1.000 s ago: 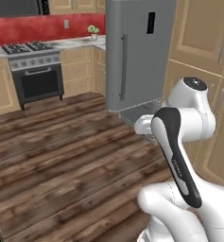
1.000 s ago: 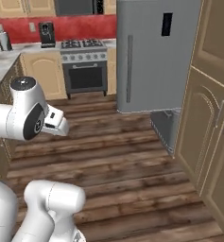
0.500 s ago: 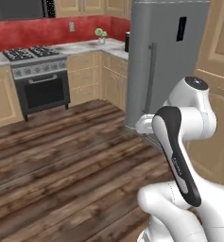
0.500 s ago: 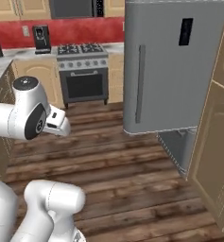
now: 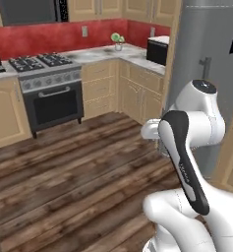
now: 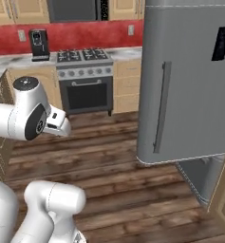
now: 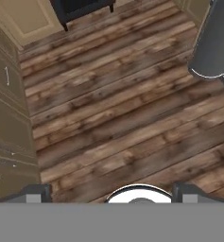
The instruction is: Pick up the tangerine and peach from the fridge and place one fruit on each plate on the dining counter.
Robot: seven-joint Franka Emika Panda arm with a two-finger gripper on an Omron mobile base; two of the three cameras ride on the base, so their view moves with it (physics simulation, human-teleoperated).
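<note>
Right base view puts the fridge (image 6: pixel 190 85) in the right half of the frame, tall and grey, with its long vertical handle (image 6: pixel 161 107) facing me and a dark panel (image 6: pixel 222 42) near the upper right. Its door looks swung partly out, and a strip of grey interior shows low at the right edge. I cannot see any fruit inside from here. My arm (image 6: pixel 23 116) sits at the left of that frame, folded, well apart from the fridge.

Left base view shows the fridge (image 5: pixel 211 64) at the upper right, partly behind my arm (image 5: pixel 187 142), which fills the lower right. At the upper left stands the stove (image 5: pixel 46 83) with its black oven door, against a red back wall (image 5: pixel 39 37). A marbled worktop (image 5: pixel 113 53) runs from the stove toward the fridge, carrying a small potted plant (image 5: pixel 117 40) and a dark microwave (image 5: pixel 156 49). Tan cupboards (image 5: pixel 132 88) sit below it.

Hand view looks down on the wooden floor (image 7: pixel 118 113). The fridge door's grey bottom corner (image 7: pixel 215 47) lies at the upper right, and tan cupboard fronts (image 7: pixel 7 118) run down the left edge. My jaws (image 7: pixel 111 194) are at the bottom; the two tips stand wide apart, with nothing between them.
</note>
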